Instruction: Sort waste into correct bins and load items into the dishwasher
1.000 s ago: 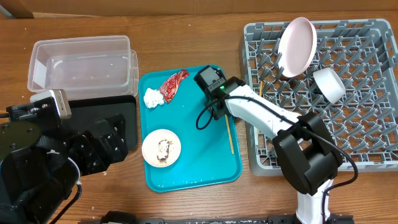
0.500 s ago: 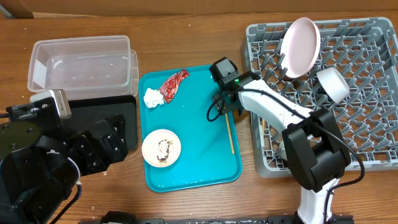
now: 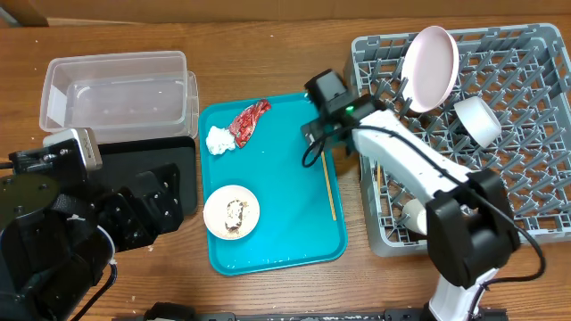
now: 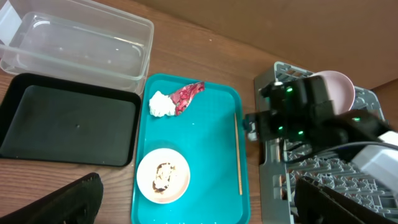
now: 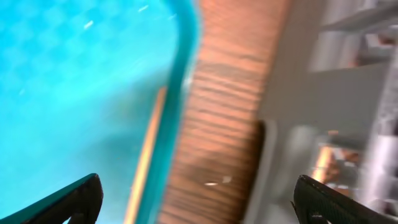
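A red foil wrapper (image 3: 250, 120) and a white tissue ball (image 3: 219, 140) lie at the back of the teal tray (image 3: 277, 241). A small white bowl (image 3: 232, 212) on that tray holds rice scraps with a brown lump. One wooden chopstick (image 3: 331, 192) lies along the tray's right side. The pink plate (image 3: 428, 67) and a white cup (image 3: 473, 120) stand in the grey rack (image 3: 526, 169). The clear tub (image 3: 116, 89) and the black tray (image 3: 178, 165) sit at the left. My right gripper (image 3: 328, 143) is open and empty over the gap between teal tray and rack. My left gripper (image 4: 199, 211) is open, high above the table.
The left arm's dark body (image 3: 53, 241) covers part of the black tray. A second white piece (image 3: 412, 214) shows in the rack's front left corner under the right arm. The right wrist view is blurred; it shows the chopstick (image 5: 146, 162), bare wood (image 5: 217, 124) and the rack wall (image 5: 298, 93).
My right arm has moved only slightly back, staying near the teal tray's right edge beside the rack. The left arm and the objects on the teal tray have not moved; the rack and its dishes have shifted slightly right.
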Controlling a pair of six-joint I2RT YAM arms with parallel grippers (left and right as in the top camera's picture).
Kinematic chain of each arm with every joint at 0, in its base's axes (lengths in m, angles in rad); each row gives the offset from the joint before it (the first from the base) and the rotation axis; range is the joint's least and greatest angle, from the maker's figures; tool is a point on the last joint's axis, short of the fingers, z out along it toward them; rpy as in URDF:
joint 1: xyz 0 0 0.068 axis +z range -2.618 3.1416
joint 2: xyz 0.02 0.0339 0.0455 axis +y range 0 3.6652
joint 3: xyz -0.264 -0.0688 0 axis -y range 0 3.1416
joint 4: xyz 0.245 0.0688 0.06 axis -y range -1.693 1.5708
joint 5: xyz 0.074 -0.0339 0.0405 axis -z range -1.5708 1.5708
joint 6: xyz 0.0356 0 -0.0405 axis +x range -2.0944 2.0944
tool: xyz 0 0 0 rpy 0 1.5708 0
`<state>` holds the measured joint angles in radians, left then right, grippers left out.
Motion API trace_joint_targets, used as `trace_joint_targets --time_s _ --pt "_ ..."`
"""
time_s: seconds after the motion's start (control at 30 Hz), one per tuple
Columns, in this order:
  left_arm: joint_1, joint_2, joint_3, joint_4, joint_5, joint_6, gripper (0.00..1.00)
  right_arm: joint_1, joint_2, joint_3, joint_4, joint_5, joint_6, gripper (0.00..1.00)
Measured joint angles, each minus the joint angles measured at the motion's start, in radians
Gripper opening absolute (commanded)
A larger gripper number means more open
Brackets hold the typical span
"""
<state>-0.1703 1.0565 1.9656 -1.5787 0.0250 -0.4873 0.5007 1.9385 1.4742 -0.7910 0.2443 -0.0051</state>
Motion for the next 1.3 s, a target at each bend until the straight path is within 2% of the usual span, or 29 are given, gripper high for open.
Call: trace_joint_targets --time_s 0.03,0.07,0.13,0.27,0.33,0.47,0.57,0.67,0.73,0.83,1.07,1.3 --pt "0.000 0.000 0.000 0.000 0.000 0.000 1.00 -0.013 -0.001 0.003 -0.002 -0.010 -0.002 0.96" --pt "0.000 0.000 0.000 0.000 0.000 0.000 1.00 -0.018 -0.001 0.008 0.000 -0.019 -0.006 0.88" --pt "0.000 0.000 0.000 0.000 0.000 0.000 1.00 -0.023 0.001 0.010 -0.013 -0.031 -0.014 0.79" --pt "0.000 0.000 0.000 0.000 0.000 0.000 1.00 -0.036 0.025 0.010 -0.029 -0.088 -0.024 0.73" --pt "0.000 0.000 0.000 0.000 0.000 0.000 1.00 -0.029 0.040 0.011 -0.043 -0.091 -0.027 0.73" --pt "0.000 0.000 0.000 0.000 0.000 0.000 1.00 0.000 0.053 0.011 -0.057 -0.063 -0.025 0.83" --pt "0.000 0.000 0.000 0.000 0.000 0.000 1.00 0.031 0.052 0.011 -0.056 -0.049 -0.030 0.84" --pt "0.000 0.000 0.000 0.000 0.000 0.000 1.00 0.072 0.052 0.011 -0.051 -0.045 -0.069 0.80" --pt "0.000 0.000 0.000 0.000 0.000 0.000 1.00 0.081 0.052 0.011 -0.040 -0.047 -0.088 0.71" --pt "0.000 0.000 0.000 0.000 0.000 0.000 1.00 0.031 0.052 0.011 -0.017 -0.069 -0.100 0.64" --pt "0.000 0.000 0.000 0.000 0.000 0.000 1.00 -0.174 0.051 0.031 -0.003 -0.303 -0.089 0.61" --pt "0.000 0.000 0.000 0.000 0.000 0.000 1.00 -0.223 0.046 0.035 -0.073 -0.415 -0.081 0.70"
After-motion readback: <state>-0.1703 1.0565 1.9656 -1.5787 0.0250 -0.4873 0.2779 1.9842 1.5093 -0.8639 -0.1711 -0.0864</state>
